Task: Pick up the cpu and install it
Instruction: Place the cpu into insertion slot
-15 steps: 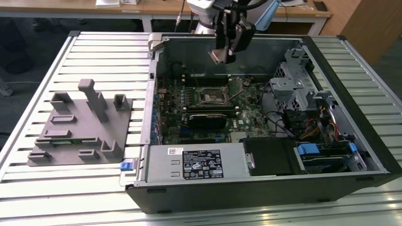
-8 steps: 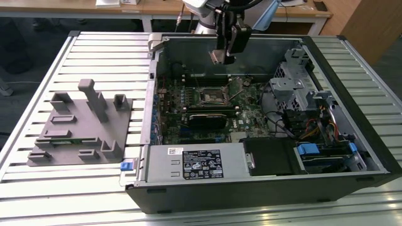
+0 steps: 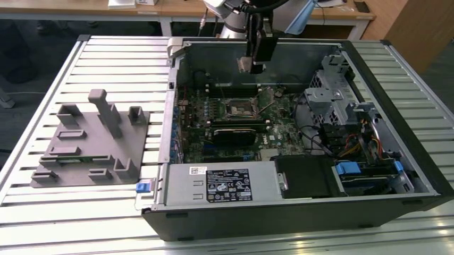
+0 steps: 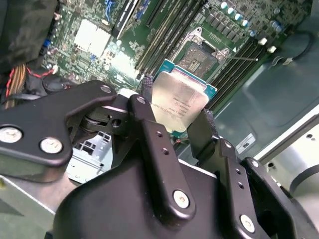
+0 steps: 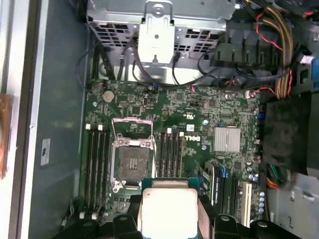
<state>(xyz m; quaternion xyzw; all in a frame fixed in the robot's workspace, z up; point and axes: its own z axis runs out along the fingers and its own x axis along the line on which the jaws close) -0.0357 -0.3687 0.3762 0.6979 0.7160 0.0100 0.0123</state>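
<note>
My gripper hangs over the back of the open computer case, shut on the cpu. The cpu is a thin square chip with a pale silver top on a green-edged board, clamped by its edges between the two black fingers. In the first wrist view the cpu sits in my gripper just short of the socket. That socket lies on the green motherboard, its metal frame around a bare centre. The chip is well above the board and touches nothing else.
Memory slots flank the socket on both sides. A grey box with a label fills the case's near side; a drive cage and cables stand at the exterior view's right. A grey parts fixture rests on the slatted table.
</note>
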